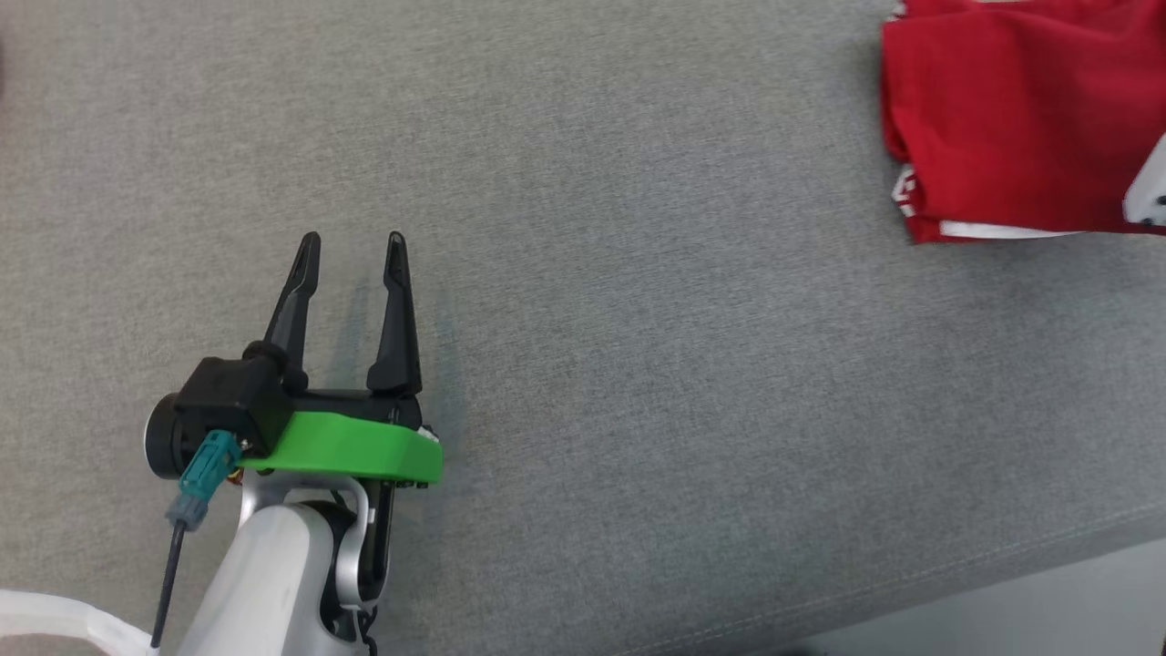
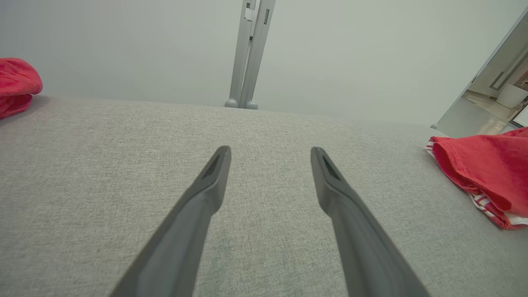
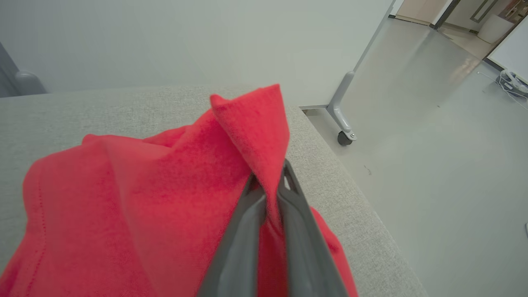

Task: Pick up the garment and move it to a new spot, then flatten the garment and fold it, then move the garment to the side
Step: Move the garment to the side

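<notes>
The right gripper [image 3: 270,176] had its fingers [image 3: 302,231] pinched shut on a raised fold of the red garment [image 3: 136,198]. The left gripper [image 1: 353,241] held its fingers apart and empty over the bare table [image 1: 683,364], the garment well off at two o'clock. It lay in layers near the table's edge. Folding looked done, leaving the move aside.

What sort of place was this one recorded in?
Probably an indoor lab or office space: a grey fabric-covered work surface, a pale partition panel on a castor, and smooth flooring beyond.
</notes>
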Controlling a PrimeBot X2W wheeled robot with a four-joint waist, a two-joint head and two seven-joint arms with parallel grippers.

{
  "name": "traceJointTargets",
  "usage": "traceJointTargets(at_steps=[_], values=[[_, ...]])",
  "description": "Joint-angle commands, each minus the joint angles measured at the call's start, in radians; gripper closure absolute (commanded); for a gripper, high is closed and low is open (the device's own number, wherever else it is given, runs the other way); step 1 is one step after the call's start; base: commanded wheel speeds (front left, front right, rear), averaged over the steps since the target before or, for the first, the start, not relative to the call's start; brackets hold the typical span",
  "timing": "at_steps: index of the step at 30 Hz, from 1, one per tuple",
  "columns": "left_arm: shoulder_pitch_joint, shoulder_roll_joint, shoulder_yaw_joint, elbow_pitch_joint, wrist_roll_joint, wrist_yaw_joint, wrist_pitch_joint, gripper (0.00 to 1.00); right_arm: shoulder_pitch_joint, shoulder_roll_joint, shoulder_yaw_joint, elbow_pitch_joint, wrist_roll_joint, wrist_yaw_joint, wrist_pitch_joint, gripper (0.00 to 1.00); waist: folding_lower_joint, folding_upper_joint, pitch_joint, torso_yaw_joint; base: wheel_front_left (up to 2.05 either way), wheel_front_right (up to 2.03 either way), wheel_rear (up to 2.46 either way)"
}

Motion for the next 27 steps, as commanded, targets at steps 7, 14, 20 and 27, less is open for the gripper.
traceJointTargets(at_steps=[7, 14, 20, 27], values=[[0.023, 0.017, 0.029, -0.018, -0.023, 0.018, -0.010, 0.00, -0.068, -0.138, -0.054, 0.077, -0.092, -0.002, -0.016, 1.00, -0.0001, -0.0001, 0.071, 0.112, 0.00, 0.00, 0.00], [0.038, 0.017, 0.032, 0.008, -0.033, 0.012, -0.022, 0.00, -0.079, -0.150, -0.147, 0.076, -0.254, -0.002, -0.150, 0.00, -0.0001, -0.0001, 0.064, 0.126, 0.00, 0.00, 0.00], [0.041, 0.022, 0.039, 0.028, -0.041, 0.017, -0.029, 0.00, -0.089, -0.051, -0.161, 0.079, -0.304, -0.002, -0.201, 0.00, -0.0001, -0.0001, 0.035, 0.112, 0.00, 0.00, 0.00], [-0.001, 0.047, 0.062, 0.064, -0.026, 0.014, -0.061, 0.00, -0.075, 0.052, -0.080, 0.073, -0.287, -0.002, -0.222, 0.00, -0.0001, -0.0001, -0.031, 0.101, 0.00, 0.00, 0.00]])
